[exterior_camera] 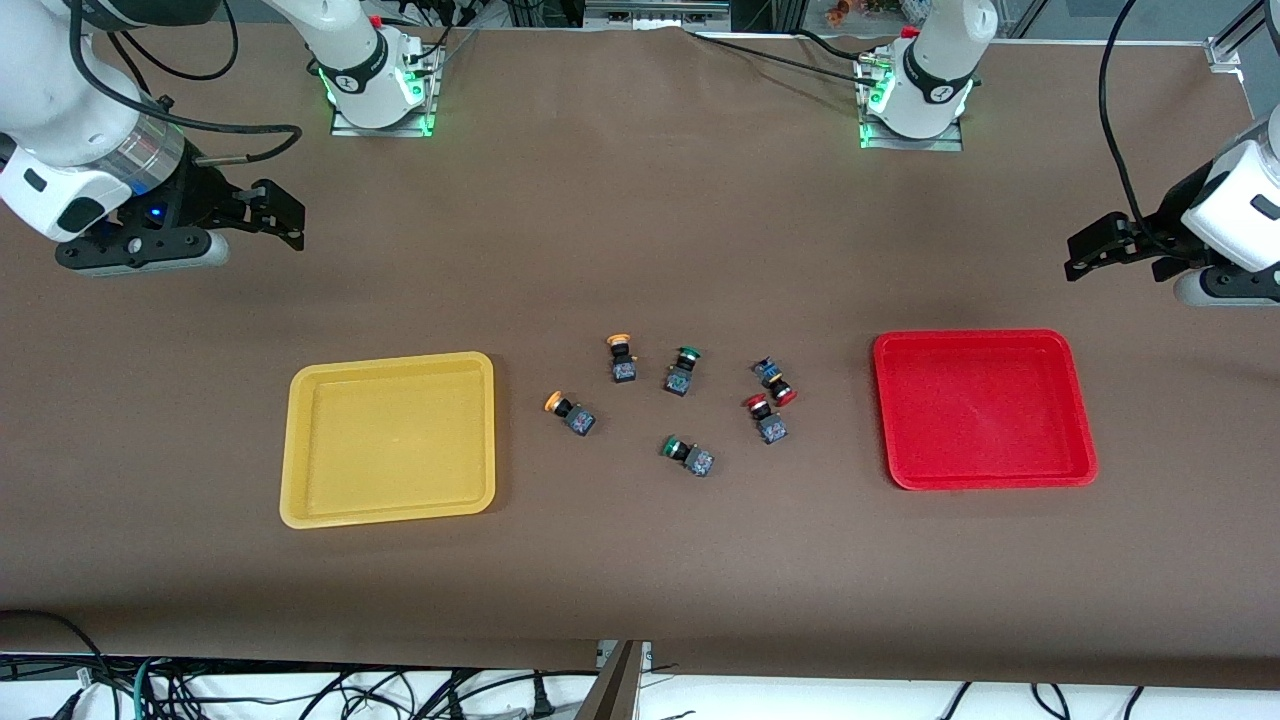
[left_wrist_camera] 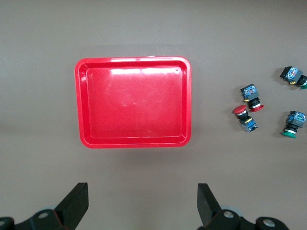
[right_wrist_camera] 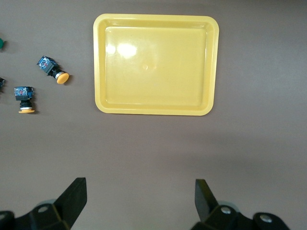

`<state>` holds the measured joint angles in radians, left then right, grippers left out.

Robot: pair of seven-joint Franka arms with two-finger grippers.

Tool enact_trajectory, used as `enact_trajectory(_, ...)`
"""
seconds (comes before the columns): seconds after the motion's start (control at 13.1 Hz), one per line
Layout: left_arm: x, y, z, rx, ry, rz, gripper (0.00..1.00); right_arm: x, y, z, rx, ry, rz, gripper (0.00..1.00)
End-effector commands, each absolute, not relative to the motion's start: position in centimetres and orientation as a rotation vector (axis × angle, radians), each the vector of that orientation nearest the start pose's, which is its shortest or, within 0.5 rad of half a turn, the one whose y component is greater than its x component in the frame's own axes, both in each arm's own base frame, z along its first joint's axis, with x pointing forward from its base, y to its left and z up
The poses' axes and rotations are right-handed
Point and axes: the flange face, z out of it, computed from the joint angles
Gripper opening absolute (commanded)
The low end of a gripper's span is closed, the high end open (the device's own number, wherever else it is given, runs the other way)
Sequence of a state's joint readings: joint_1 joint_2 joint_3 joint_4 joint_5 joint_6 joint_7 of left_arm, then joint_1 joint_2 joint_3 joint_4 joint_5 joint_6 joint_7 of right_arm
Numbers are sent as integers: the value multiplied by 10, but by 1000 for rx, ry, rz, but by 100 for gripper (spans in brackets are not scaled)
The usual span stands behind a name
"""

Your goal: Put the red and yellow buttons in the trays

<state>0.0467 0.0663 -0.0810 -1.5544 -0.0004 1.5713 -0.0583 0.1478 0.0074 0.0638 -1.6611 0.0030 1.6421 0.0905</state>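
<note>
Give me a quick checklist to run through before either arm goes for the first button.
1. Yellow tray holds nothing: ok.
2. Red tray holds nothing: ok.
3. Left gripper, up by the red tray at its arm's end of the table, jaws open: ok.
4. Right gripper, up by the yellow tray at its arm's end, jaws open: ok.
5. Yellow buttons stand apart between the trays: ok.
6. Red buttons free to grasp singly: not ok, the two sit together.
</note>
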Motion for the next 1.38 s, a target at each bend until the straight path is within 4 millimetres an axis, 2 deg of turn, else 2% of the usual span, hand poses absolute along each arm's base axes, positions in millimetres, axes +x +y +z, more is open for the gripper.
enact_trajectory(0.0,574,-21,596,-3156,-30,74,100,546,125,592,-3146,-209,9,100)
enact_trajectory(0.54,574,-18,590,-3158,-37,115,100,547,125,593,-3149,-210,9,100)
enact_trajectory(0.69,574,-18,591,-3158,-34,115,100,546,134,599,-3145,-231,-15,100)
enact_trajectory(0.92,573,-24,591,-3159,-17,115,100,549,148,592,-3138,-273,7,100)
enact_trajectory(1.3,573,-25,591,-3157,-17,120,100,544,146,591,-3152,-268,67,100)
